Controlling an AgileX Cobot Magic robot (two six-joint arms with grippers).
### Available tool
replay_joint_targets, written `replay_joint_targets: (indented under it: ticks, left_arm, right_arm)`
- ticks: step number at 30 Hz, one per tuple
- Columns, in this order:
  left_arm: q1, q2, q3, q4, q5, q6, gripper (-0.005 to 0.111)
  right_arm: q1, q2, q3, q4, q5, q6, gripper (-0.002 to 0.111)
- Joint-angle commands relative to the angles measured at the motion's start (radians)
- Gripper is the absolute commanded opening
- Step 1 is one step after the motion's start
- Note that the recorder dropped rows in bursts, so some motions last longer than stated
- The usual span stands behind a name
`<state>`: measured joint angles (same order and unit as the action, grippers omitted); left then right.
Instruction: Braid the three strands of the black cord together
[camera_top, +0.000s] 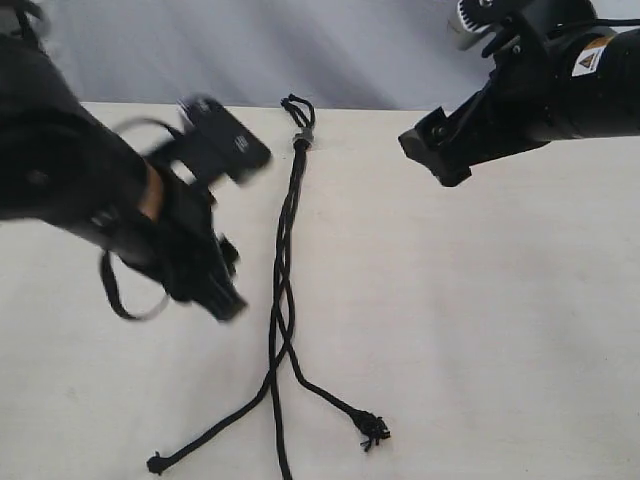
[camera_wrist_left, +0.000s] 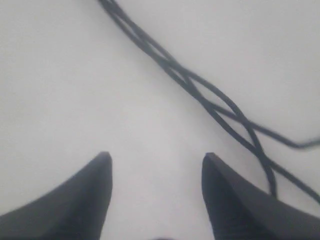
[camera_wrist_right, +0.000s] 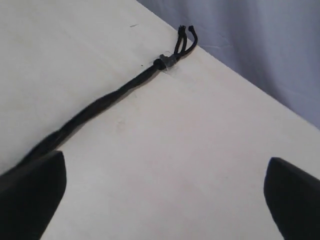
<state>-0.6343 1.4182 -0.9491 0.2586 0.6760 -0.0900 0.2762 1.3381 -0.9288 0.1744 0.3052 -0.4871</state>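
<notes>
The black cord (camera_top: 285, 250) lies down the middle of the table, its grey band (camera_top: 300, 139) and short loops at the far edge. Its upper part is twisted together. Lower down the three strands (camera_top: 275, 390) split: one ends at the lower left (camera_top: 156, 463), one at a frayed tip (camera_top: 372, 430), and one runs off the bottom edge. My left gripper (camera_top: 225, 290) hovers open just left of the cord, which shows crossing in the left wrist view (camera_wrist_left: 210, 95). My right gripper (camera_top: 430, 155) hangs open, high at the right; its wrist view shows the band (camera_wrist_right: 167, 61).
The pale table (camera_top: 480, 330) ends at a far edge against a grey backdrop (camera_top: 300, 50). A loose black cable (camera_top: 120, 295) loops off the left arm, near the table surface.
</notes>
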Motion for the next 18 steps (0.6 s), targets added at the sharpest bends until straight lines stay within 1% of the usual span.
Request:
replay_joint_targets:
  ticks: [1,2,3,4,5,6,9,11,14,18]
  left_arm:
    - [0.216,-0.228,0.0,0.076,-0.096,-0.097,0.027]
    - [0.267,-0.276,0.002,0.076,-0.098,-0.097,0.011]
    - [0.294,-0.298,0.009,0.076,-0.105,-0.097,0.001]
    - [0.338,-0.328,0.027,0.076,-0.124,-0.097,0.001]
    - [0.357,-0.338,0.039,0.076,-0.139,-0.097,0.001]
    - [0.382,-0.348,0.065,0.076,-0.168,-0.097,0.001]
    - [0.395,-0.346,0.105,0.09,-0.239,-0.093,0.001]
    - [0.395,-0.346,0.119,0.115,-0.299,-0.093,0.001]
    - [0.395,-0.346,0.119,0.112,-0.305,-0.093,0.001]
    - [0.395,-0.346,0.119,0.112,-0.297,-0.09,0.001]
  right_arm:
    - [0.069,-0.008,-0.001,0.093,0.106,-0.071,0.105]
    - [0.145,-0.008,-0.001,0.093,0.137,-0.071,0.105]
    - [0.191,-0.003,-0.001,0.093,0.151,-0.071,0.105]
    - [0.281,0.018,-0.001,0.093,0.168,-0.065,0.105]
    - [0.329,0.035,-0.001,0.093,0.171,-0.054,0.105]
    - [0.411,0.077,-0.001,0.093,0.164,-0.022,0.105]
    - [0.515,0.156,-0.02,0.086,0.203,0.03,0.105]
    - [0.559,0.214,-0.037,0.086,0.253,0.062,0.105]
    - [0.606,0.287,-0.059,0.086,0.282,0.089,0.105]
    - [0.639,0.372,-0.08,0.079,0.314,0.131,0.105]
